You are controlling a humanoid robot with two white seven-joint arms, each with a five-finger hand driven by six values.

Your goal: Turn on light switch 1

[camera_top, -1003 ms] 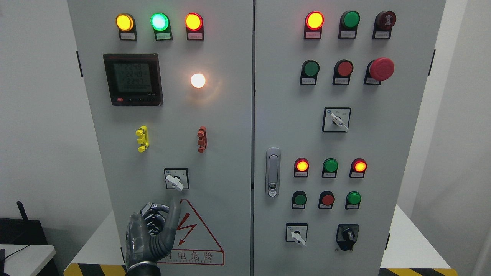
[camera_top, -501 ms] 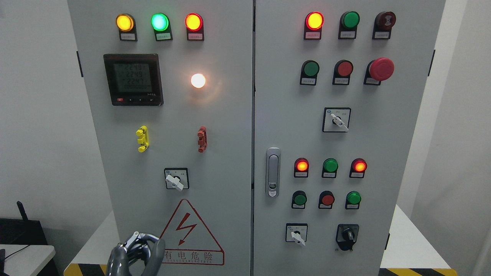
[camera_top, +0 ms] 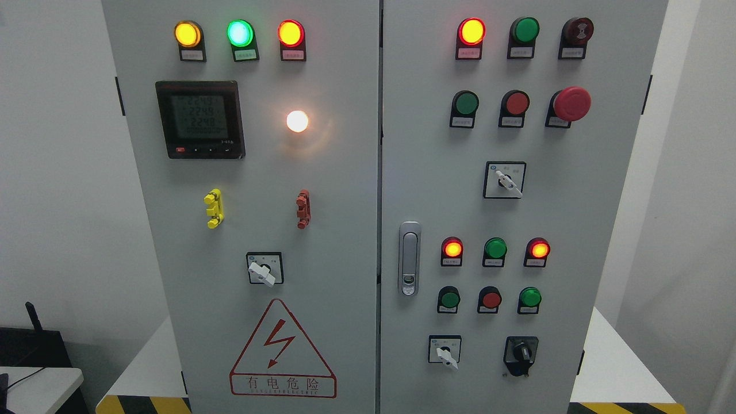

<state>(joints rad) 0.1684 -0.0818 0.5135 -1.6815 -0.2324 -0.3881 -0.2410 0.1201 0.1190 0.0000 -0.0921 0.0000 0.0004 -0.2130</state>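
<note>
No hand shows in the frame, so the state of the fingers cannot be told. The switch (camera_top: 264, 268) sits at lower centre of the left door, its white lever pointing down-right, just above the red warning triangle (camera_top: 282, 348). Above it, at mid-door, a white lamp (camera_top: 297, 121) glows beside the meter (camera_top: 200, 119). Yellow clip (camera_top: 213, 208) and red clip (camera_top: 302, 209) lie between.

Grey cabinet (camera_top: 345, 190) is being carried on a white platform (camera_top: 615, 368), hazard-striped black and yellow along the front edge (camera_top: 621, 407). Cabinet base is sitting directly on it. White desk corner (camera_top: 40, 385) is being shown lower left, with a black cable (camera_top: 23, 376) lying across it.
</note>
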